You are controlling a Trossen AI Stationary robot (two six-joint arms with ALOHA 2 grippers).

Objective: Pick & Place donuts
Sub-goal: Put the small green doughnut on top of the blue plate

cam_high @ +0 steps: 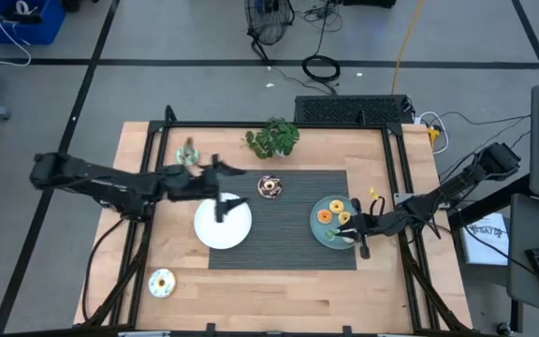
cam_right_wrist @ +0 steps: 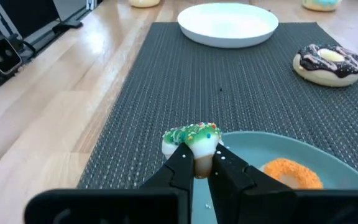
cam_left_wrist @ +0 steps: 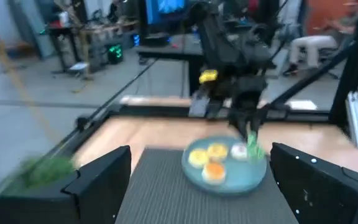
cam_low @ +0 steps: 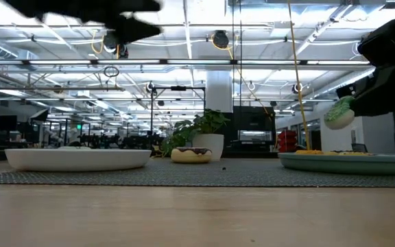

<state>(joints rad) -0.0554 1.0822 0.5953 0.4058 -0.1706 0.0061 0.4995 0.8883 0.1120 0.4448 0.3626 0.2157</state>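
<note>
My right gripper (cam_right_wrist: 199,163) is shut on a green-iced sprinkled donut (cam_right_wrist: 194,138) above the near part of the teal plate (cam_high: 314,225). An orange donut (cam_high: 326,217) and two yellow ones (cam_high: 338,204) lie on that plate. A chocolate donut (cam_high: 269,185) sits on the dark mat. A mint donut (cam_high: 188,154) and a pale yellow donut (cam_high: 162,283) lie on the bare wood at the left. My left gripper (cam_left_wrist: 201,186) is open and empty, high above the white plate (cam_high: 223,229). My right gripper pinches the green donut by the edge of its ring (cam_right_wrist: 197,155) between its two fingertips (cam_right_wrist: 180,163). The fingers come from the table's right side, slanting down. The donut is lifted clear (cam_low: 338,113) above the teal plate (cam_low: 348,163), icing side up.
A potted green plant (cam_high: 271,139) stands at the mat's far edge. The white plate (cam_right_wrist: 229,25) holds nothing. The dark ribbed mat (cam_high: 279,239) lies between the two plates. A black frame rail (cam_high: 279,124) runs round the table's edges.
</note>
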